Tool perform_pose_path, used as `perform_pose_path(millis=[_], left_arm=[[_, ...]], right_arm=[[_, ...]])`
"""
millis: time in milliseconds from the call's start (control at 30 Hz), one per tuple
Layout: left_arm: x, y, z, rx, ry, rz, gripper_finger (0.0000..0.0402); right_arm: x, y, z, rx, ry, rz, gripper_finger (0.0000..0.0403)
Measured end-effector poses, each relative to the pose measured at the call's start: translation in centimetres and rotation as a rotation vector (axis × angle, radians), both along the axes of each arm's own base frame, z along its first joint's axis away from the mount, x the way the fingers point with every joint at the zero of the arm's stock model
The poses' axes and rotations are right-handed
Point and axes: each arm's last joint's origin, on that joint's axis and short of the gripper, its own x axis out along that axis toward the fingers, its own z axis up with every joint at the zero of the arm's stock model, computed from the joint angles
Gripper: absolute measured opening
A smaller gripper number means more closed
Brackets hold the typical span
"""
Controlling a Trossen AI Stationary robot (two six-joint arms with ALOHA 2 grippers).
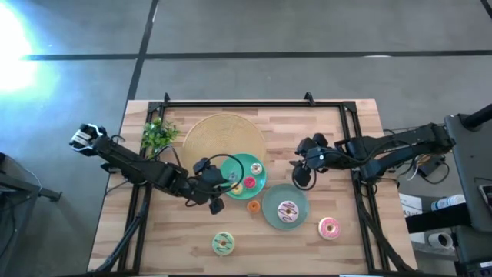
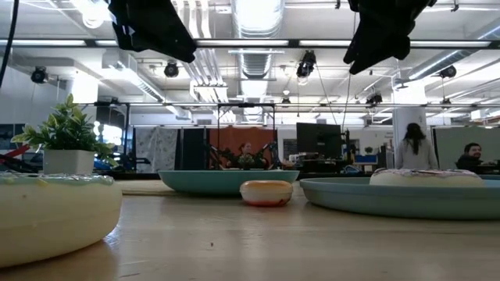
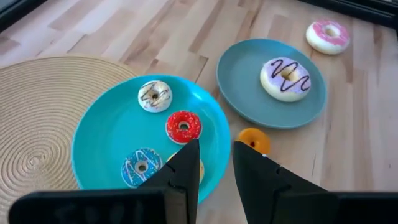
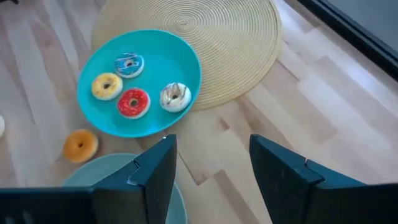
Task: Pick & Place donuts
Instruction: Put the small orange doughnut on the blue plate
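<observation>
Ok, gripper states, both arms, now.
Left gripper: open, empty, above the bright plate.
Right gripper: open, empty, above the table.

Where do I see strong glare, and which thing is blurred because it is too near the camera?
High view: a white glare spot washes the floor at the top-left corner. Low view: the green-frosted donut at the left edge looms out of focus; ceiling lamps are overexposed.

Left wrist view: yellow donut [image 3: 198, 169] on the bright teal plate [image 3: 99, 134] mostly hidden behind the left claw [image 3: 214, 167]. Woven mat [image 3: 37, 118] cut off at frame edge. Right wrist view: darker teal plate [image 4: 93, 169] largely behind the left claw. Low view: green donut [image 2: 55, 215] cropped at edge, blurred.
</observation>
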Motion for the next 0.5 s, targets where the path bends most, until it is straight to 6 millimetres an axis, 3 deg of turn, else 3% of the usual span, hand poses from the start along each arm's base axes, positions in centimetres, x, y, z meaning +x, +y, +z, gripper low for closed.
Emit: perform_pose_path(millis=[500], left_arm=[[-0.57, 0.35, 0.72, 0.004, -0.019, 0.005, 0.0071]], right_arm=[[0.04, -0.06, -0.12, -0.022, 0.002, -0.007, 0.0194]])
